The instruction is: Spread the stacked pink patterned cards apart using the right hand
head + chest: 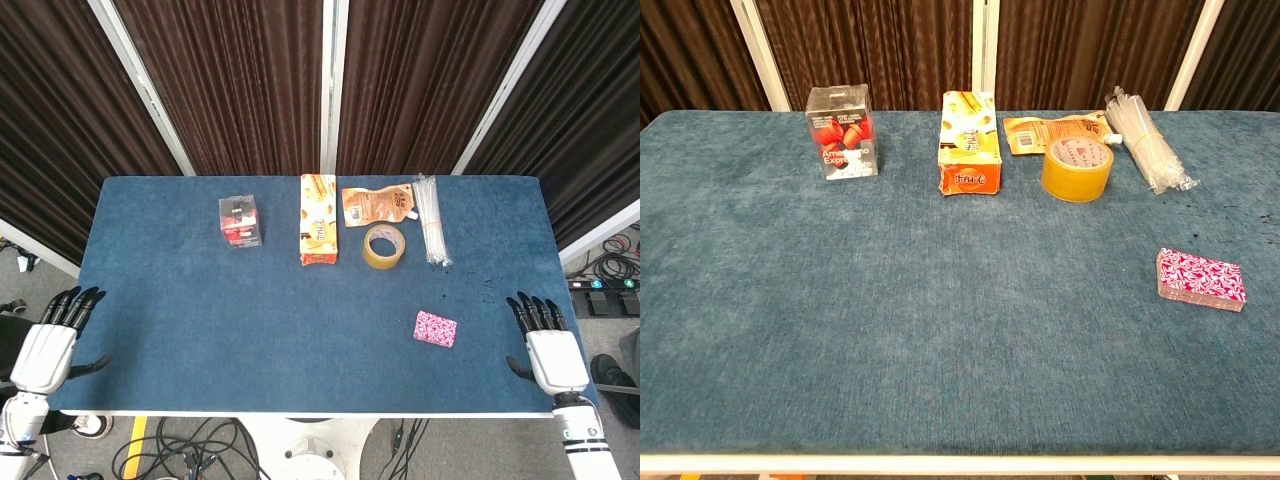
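Observation:
The stack of pink patterned cards (435, 328) lies squared up on the blue table (250, 320), toward the front right; the chest view shows the cards (1200, 280) near its right edge. My right hand (548, 345) hangs off the table's right front corner, a short way right of the cards, fingers extended and apart, holding nothing. Off the left front corner my left hand (55, 340) is likewise open and empty. Neither hand shows in the chest view.
Along the back of the table stand a grey coffee box with red capsules pictured on it, an orange carton (318, 233), an orange pouch (376, 204), a roll of tape (383, 246) and a bundle of clear straws (432, 219). Cables lie on the floor below.

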### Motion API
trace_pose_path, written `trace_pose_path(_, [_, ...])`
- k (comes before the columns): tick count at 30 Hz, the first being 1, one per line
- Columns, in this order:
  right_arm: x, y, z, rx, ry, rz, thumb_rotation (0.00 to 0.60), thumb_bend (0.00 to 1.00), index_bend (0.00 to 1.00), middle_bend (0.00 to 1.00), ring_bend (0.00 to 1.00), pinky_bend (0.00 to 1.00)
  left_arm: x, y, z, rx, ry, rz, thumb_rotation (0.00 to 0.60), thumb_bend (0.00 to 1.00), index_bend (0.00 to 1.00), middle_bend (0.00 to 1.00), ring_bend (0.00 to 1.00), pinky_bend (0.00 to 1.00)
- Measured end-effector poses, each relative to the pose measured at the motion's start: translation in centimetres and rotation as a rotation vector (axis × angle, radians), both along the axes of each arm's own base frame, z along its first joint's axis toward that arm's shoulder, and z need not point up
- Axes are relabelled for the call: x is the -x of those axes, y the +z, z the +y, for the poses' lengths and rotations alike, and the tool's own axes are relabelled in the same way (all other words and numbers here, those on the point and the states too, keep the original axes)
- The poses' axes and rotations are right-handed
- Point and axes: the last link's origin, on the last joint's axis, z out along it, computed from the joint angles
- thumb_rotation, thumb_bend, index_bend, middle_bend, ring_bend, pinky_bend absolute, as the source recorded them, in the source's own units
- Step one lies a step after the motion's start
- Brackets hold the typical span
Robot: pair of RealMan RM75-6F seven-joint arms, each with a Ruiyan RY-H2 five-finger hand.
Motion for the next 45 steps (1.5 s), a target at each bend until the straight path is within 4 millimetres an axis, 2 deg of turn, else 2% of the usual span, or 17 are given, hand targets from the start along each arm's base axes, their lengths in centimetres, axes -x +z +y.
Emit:
trace_pose_path(13, [-0.9,-0.9,-0.8,-0.029,-0.007,-0.007,0.6,0.13,0.0,0.01,0.0,0.01,0.2,0.1,0.2,-0.003,0.001,-0.006,0.6,0.0,0.1,0.07,0.0,0.1])
trace_pose_path(14, [-1.0,-1.0,-0.9,-0.031,-0.008,-0.007,0.6,0.13,0.0,0.02,0.01,0.05,0.2,0.0,0.2,-0.003,0.001,-0.006,0.6,0.0,0.1,0.07,0.0,0.1])
trace_pose_path(15, [-1.0,-1.0,-1.0,-0.033,-0.009,-0.006,0.6,0.14,0.0,0.03,0.08,0.15,0.2,0.0,0.1,-0.001,0.001,-0.006,0.6,0.0,0.1,0.07,0.0,0.1])
trace_pose_path(17, [-1.1,-1.1,-1.3,-0.037,-0.014,-0.003,0.6,0.14,0.0,0.05,0.38,0.5,0.2,-0.1,0.1,0.003,0.001,-0.004,0.6,0.0,0.1,0.07,0.0,0.1])
trace_pose_path(18, [-1.2,-1.2,-1.4,-0.042,-0.02,-0.007,0.6,0.14,0.0,0.07,0.52,0.63,0.2,-0.1,0.1,0.004,0.001,-0.003,0.6,0.0,0.1,0.07,0.0,0.1])
trace_pose_path(19, [-1.2,-1.3,-1.5,-0.049,-0.028,-0.014,0.6,0.14,0.01,0.09,0.61,0.71,0.2,-0.1,0.1,0.005,0.001,-0.003,0.6,0.0,0.1,0.07,0.0,0.1])
trace_pose_path(20, [-1.4,-1.4,-1.6,-0.062,-0.04,-0.027,0.6,0.14,0.02,0.1,0.63,0.73,0.2,-0.1,0.1,0.006,0.002,-0.003,0.6,0.0,0.1,0.07,0.0,0.1])
trace_pose_path(26, [-2.2,-1.9,-2.6,-0.083,-0.074,-0.042,0.6,0.14,0.19,0.17,0.64,0.76,0.2,-0.1,0.1,0.006,0.002,-0.004,0.6,0.0,0.1,0.07,0.0,0.1])
trace_pose_path(28, [-2.5,-2.1,-2.8,-0.083,-0.074,-0.021,0.6,0.14,0.21,0.19,0.64,0.76,0.2,-0.2,0.1,0.008,0.003,-0.004,0.6,0.0,0.1,0.07,0.0,0.1])
trace_pose_path(32, [-3.1,-2.9,-3.3,-0.097,-0.113,0.0,0.6,0.14,0.21,0.2,0.66,0.76,0.4,-0.2,0.1,0.008,0.008,-0.005,0.6,0.0,0.1,0.07,0.0,0.1])
trace_pose_path(39, [-3.8,-5.1,-4.3,-0.132,-0.21,-0.066,0.6,0.14,0.21,0.22,0.67,0.76,0.5,-0.2,0.1,0.008,0.012,-0.008,0.6,0.0,0.1,0.07,0.0,0.1])
trace_pose_path(45, [-4.9,-7.1,-5.0,-0.145,-0.226,-0.098,0.6,0.13,0.21,0.22,0.67,0.76,0.5,-0.2,0.2,0.009,0.011,-0.009,0.6,0.0,0.1,0.07,0.0,0.1])
